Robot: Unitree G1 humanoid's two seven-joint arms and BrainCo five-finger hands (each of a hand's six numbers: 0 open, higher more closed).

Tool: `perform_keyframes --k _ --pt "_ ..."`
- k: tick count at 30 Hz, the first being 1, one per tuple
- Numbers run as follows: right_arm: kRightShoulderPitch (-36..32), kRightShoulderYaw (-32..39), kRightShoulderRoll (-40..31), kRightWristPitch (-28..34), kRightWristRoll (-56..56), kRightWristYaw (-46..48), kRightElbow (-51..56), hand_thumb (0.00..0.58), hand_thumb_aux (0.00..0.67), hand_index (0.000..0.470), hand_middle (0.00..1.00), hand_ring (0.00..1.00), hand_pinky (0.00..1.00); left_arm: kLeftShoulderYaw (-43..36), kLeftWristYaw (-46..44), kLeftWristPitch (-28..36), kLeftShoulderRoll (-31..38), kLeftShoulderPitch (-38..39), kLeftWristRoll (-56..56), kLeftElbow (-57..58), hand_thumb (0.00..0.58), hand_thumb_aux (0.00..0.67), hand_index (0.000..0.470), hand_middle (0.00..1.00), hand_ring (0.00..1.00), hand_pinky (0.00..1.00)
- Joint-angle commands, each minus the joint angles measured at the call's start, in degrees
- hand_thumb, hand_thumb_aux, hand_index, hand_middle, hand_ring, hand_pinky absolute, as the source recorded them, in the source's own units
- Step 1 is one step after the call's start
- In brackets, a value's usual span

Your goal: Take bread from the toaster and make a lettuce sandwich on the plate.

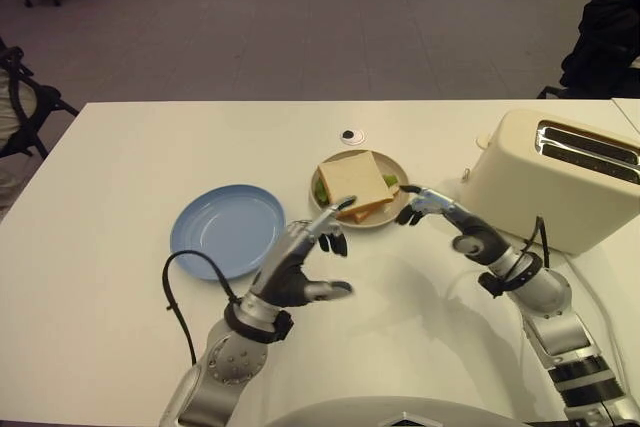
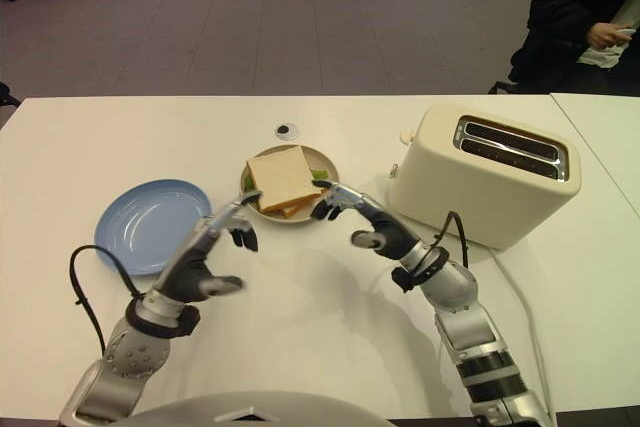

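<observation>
Two robot hands are flanking one sandwich; I am logging them view by view.

**Left eye view**
- The sandwich is lying on the tan plate at mid-desk, ahead of both hands. It is showing a soft, matte, square white top slice over a browner slice.
- Lettuce is poking out green at the sides.
- The slice is near-square, so I am reading no real long axis; its edges are sitting slightly turned from the desk edge.
- The left robot hand is holding nothing, with its fingers spread apart and its tips showing against the plate's near-left rim.
- The right robot hand is likewise splayed and holding nothing, with its tips showing against the plate's right rim.
- I am judging both hands about equally near. The next move is turning on the sandwich sitting between them.

**Right eye view**
- The toaster is a cream, smooth, round-cornered box standing to the right of the tan plate. Its slots are looking dark, and I am making out no bread in them.
- The blue plate is round, shallow and glossy, lying bare just left of the tan plate.
- A small black-and-white disc is sitting on the white desk just beyond the plate.
- Neither hand's fingertips are touching the rim.
</observation>
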Motion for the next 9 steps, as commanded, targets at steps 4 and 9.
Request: perform_keyframes --k 4,9 --pt "-0.02 -4.19 7.10 4.64 7.41 2.06 6.63 0.000 0.000 0.000 0.00 0.00 0.00 4.10 -10.12 -4.88 -1.85 -1.65 -18.65 13.28 0.000 0.000 0.000 0.00 0.00 0.00" --pt "-2.36 -7.62 11.06 6.00 7.33 1.16 11.09 0.000 0.000 0.000 0.00 0.00 0.00 5.83 -15.88 -9.19 -2.41 -3.42 -20.95 19.83 0.000 0.000 0.000 0.00 0.00 0.00"
